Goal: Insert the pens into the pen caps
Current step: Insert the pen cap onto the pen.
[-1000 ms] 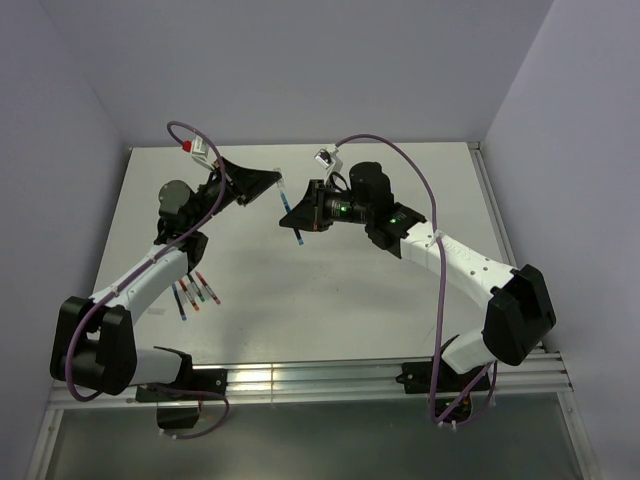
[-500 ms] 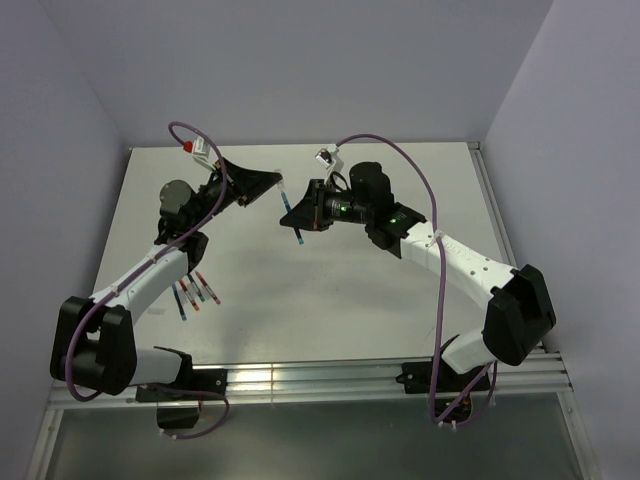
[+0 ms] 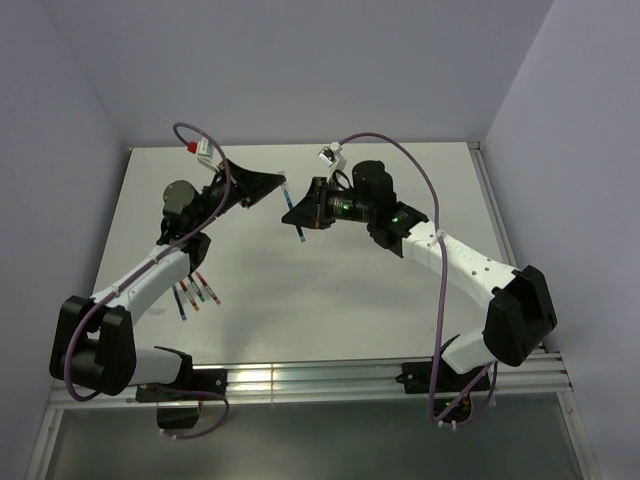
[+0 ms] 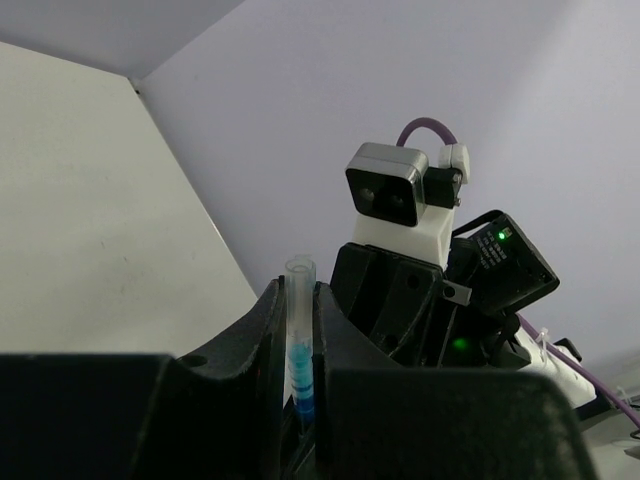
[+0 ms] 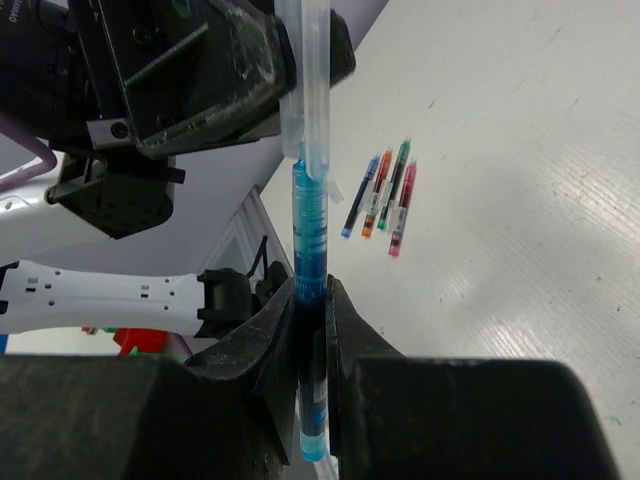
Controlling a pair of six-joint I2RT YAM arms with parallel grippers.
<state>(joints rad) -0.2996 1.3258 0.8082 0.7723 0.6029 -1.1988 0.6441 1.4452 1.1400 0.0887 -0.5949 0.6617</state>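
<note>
One blue pen is clamped in the nearly closed right claw, above the counter. In the right wrist view its long axis runs upright out of the claw. Its upper end points at one clear cap, which lies in line with the pen; whether they touch is unclear. The left claw, closed down narrow, pinches that cap. Four loose pens lie side by side on the counter, well apart from the blue pen.

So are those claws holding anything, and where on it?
Left gripper pinches a clear cap partway along; right gripper pinches a blue pen by its lower half.
</note>
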